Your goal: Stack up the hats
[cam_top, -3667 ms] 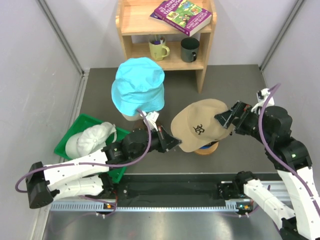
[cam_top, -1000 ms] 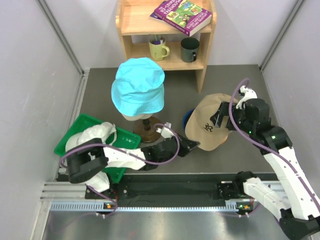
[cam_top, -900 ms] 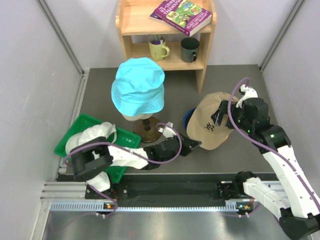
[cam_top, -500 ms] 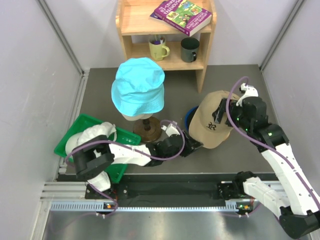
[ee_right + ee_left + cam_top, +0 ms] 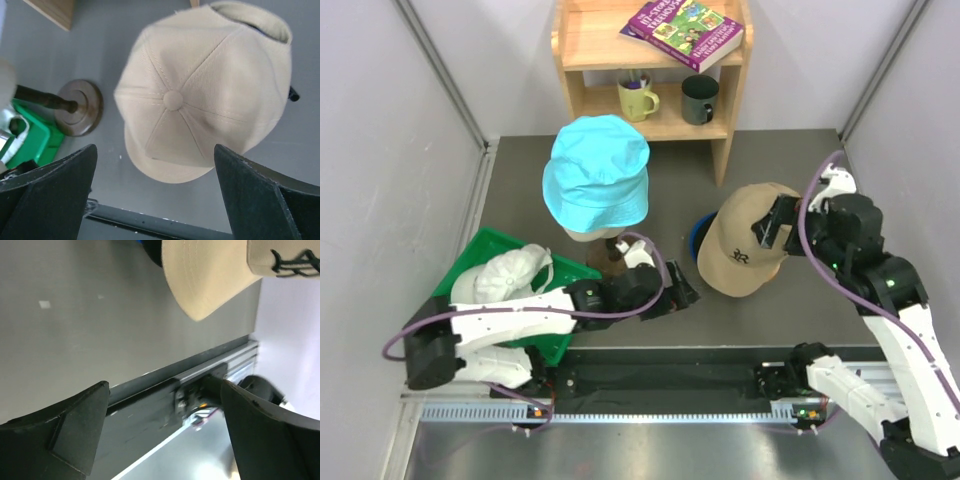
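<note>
The tan cap (image 5: 745, 250) sits crown up on a stand, right of the middle. A sliver of a blue cap (image 5: 698, 236) peeks out from under its left side, so that pair looks stacked. The right pincer (image 5: 770, 225) hangs above the crown with jaws wide and nothing in them. The left pincer (image 5: 682, 297) is low over the table toward the near edge, also spread open and empty, just beside the tan brim.

The cyan bucket hat (image 5: 597, 172) sits up on its stand near the middle, and the white cap (image 5: 500, 277) is in the green bin (image 5: 470, 258) at the near left corner, both apparently yet to join.

The danger is that brim. A careless swing of the left pincer could catch it and drag the tan cap off the blue one. The top cap also looks off-centre, so a nudge may slide it.
</note>
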Motion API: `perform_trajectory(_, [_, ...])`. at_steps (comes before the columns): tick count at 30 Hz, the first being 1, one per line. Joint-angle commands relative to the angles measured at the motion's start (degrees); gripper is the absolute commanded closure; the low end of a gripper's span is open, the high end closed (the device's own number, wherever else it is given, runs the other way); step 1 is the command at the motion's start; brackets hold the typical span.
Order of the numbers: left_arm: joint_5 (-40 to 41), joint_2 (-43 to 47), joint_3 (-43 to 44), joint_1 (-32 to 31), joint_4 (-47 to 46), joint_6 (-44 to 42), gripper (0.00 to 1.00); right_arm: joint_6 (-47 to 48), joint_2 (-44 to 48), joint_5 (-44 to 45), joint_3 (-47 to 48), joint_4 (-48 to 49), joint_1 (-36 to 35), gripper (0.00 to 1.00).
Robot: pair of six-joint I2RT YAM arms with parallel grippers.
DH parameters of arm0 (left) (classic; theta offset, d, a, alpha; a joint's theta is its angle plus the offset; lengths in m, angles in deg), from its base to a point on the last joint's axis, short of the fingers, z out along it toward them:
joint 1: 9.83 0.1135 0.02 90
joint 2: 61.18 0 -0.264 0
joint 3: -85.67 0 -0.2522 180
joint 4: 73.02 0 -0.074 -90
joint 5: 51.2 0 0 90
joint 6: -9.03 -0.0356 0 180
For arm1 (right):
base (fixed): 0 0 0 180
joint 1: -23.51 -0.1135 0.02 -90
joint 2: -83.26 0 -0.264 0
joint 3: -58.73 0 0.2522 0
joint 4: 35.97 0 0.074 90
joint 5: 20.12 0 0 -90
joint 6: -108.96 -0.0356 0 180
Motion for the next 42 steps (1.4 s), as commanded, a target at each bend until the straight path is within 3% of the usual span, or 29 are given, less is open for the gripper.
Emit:
perform_trajectory(1, [7.9, 7.7, 1.4, -0.3, 20.4, -6.4, 0.02, 0.0, 3.0, 1.8, 6.1, -3.4, -0.8, 0.00])
perform_trajectory(8, [20.5, 17.9, 2.5, -0.2, 47.6, -5.1, 0.01, -0.4, 4.1, 4.3, 5.6, -2.1, -0.8, 0.00])
perform_trajectory(14, [32.8, 21.0, 9.2, -0.3, 77.3, 13.4, 0.01, -2.1, 4.2, 2.4, 2.2, 2.9, -0.8, 0.00])
perform_trajectory(18, [36.4, 21.7, 9.7, 0.9, 77.2, 7.8, 0.01, -2.7, 3.9, 1.0, 0.9, 5.1, -0.8, 0.00])
perform_trajectory(24, [38.9, 22.7, 6.6, 9.4, 75.9, 7.0, 0.01, -1.8, 3.1, 1.4, 2.2, 5.0, -0.8, 0.00])
perform_trajectory(26, [38.8, 23.4, 6.6, 12.7, 68.2, -0.4, 0.01, -1.6, 2.6, 1.5, 2.1, 5.0, -0.8, 0.00])
perform_trajectory(27, [37.6, 23.5, 5.8, 14.4, 63.8, -10.7, 0.01, -1.6, 2.6, 1.3, 2.0, 4.9, -0.9, 0.00])
perform_trajectory(29, [33.9, 23.0, 5.4, 21.6, 55.4, -17.7, 0.01, -1.5, 2.1, 0.7, 2.0, 5.0, -0.9, 0.00])
perform_trajectory(30, [33.3, 22.6, 5.4, 25.9, 54.0, -19.5, 0.01, -1.6, 2.0, 0.7, 2.2, 5.0, -0.9, 0.00])
perform_trajectory(33, [32.2, 22.4, 5.3, 30.9, 49.8, -24.2, 0.01, -1.5, 2.2, 1.2, 2.7, 4.7, -0.8, 0.00])
perform_trajectory(42, [36.6, 25.6, 0.0, 39.5, 52.1, -19.2, 0.01, -1.3, 3.6, 2.3, 2.9, 3.8, -0.8, 0.00])
